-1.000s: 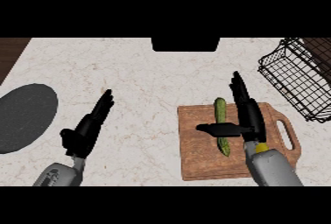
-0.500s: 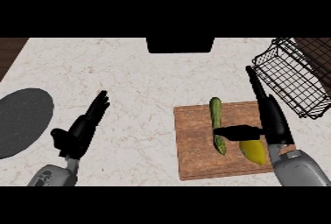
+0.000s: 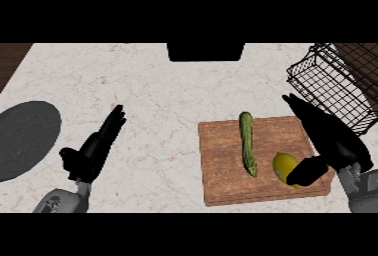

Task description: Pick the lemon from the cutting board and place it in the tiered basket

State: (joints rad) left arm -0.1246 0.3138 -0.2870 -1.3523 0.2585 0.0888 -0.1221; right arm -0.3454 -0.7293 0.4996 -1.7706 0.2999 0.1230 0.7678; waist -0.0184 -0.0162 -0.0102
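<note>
Kitchen: marbled stone counter [image 3: 170,90], wooden cutting board [image 3: 221,165] bearing cucumber [image 3: 248,142] and lemon [image 3: 282,164], black wire tiered basket [image 3: 336,85] alongside.

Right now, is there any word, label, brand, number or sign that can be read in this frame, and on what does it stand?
None: nothing in this view carries text that can be read.
The board, lemon, cucumber, basket, plate and counter show no letters, labels or signs.
</note>
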